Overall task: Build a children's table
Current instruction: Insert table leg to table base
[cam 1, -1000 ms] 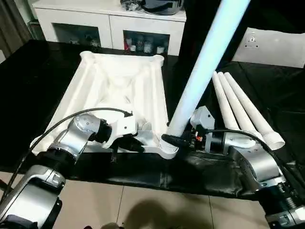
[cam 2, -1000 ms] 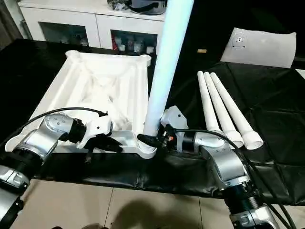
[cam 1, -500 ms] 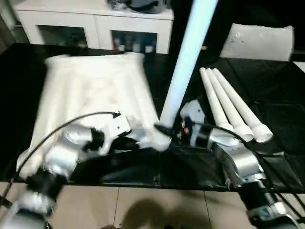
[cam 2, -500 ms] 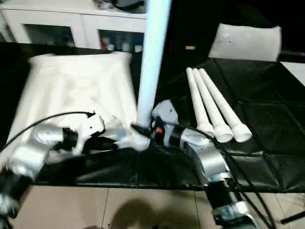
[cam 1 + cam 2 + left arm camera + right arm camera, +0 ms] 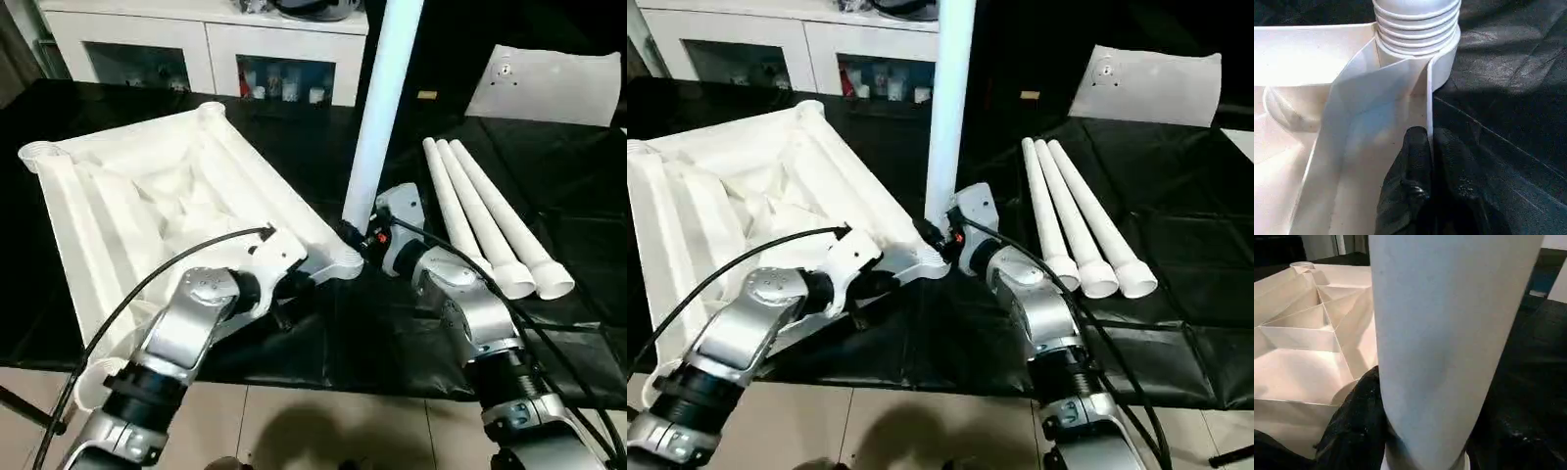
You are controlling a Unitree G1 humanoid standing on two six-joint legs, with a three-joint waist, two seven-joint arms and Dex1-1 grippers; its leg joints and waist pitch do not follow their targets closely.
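One leg (image 5: 385,108) stands upright in the near right corner socket of the upturned tabletop (image 5: 147,196), which lies skewed on the black-covered table (image 5: 578,196). The right gripper (image 5: 361,238) clasps the leg's base, fingers half spread around it. The left gripper (image 5: 1430,147) is pressed together on the tabletop's rim just beside that socket. Three spare legs (image 5: 490,220) lie side by side to the right. No writing is legible.

Black-covered table (image 5: 294,147). On it: white tabletop (image 5: 147,206), upside down, ribbed underside up, lying skewed; three white legs (image 5: 490,220) side by side, touching; flat white sheet (image 5: 549,86) at the far edge.
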